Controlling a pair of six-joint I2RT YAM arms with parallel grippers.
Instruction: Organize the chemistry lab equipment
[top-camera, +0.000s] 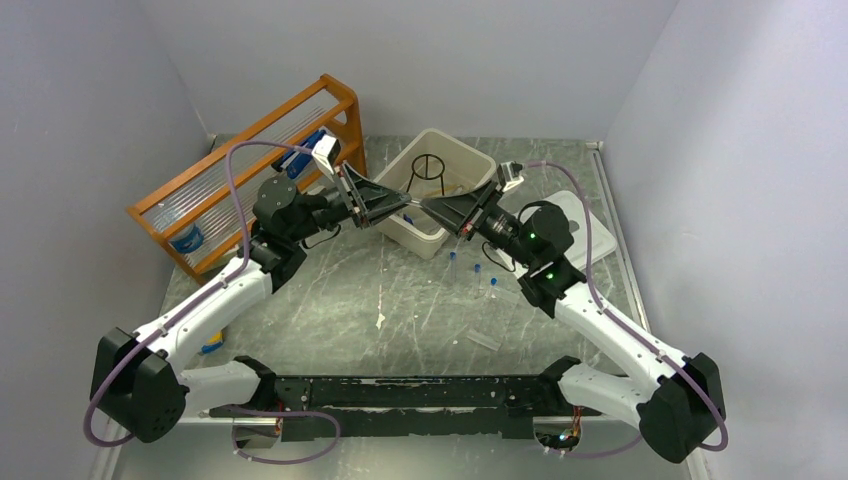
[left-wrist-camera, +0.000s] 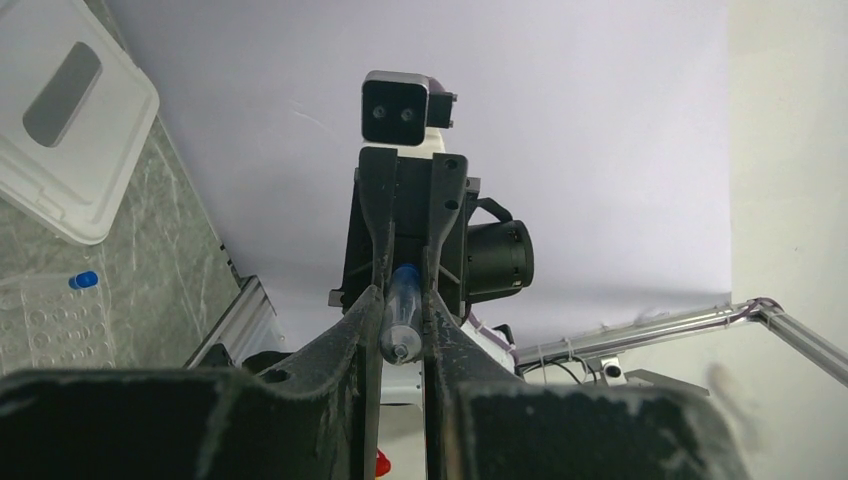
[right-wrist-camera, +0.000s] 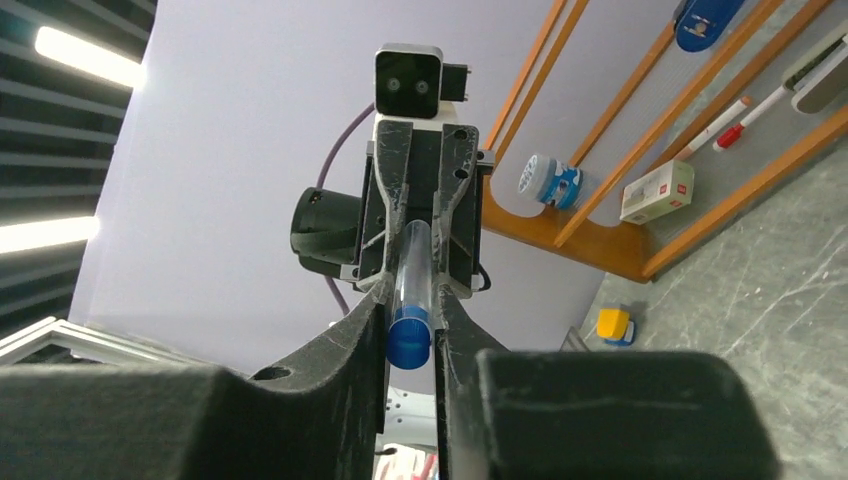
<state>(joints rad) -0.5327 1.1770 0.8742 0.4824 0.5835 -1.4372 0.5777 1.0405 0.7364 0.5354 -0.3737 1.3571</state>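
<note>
A clear vial with a blue cap (top-camera: 415, 206) is held in the air between both grippers, over the near rim of the beige tub (top-camera: 470, 158). My left gripper (top-camera: 403, 204) is shut on its closed bottom end, seen in the left wrist view (left-wrist-camera: 405, 322). My right gripper (top-camera: 428, 209) is shut on its capped end; the blue cap (right-wrist-camera: 410, 336) sits between the fingers. The two grippers face each other, tip to tip. A black wire ring tripod (top-camera: 430, 166) stands inside the tub. Three more blue-capped vials (top-camera: 477, 268) stand on the table by the right arm.
The orange wooden rack (top-camera: 240, 150) leans at the back left, behind the left arm. The white lid (top-camera: 578, 212) lies right of the tub. A clear packet (top-camera: 484, 340) lies near the front, and a small yellow item (top-camera: 212, 348) sits by the left arm's base.
</note>
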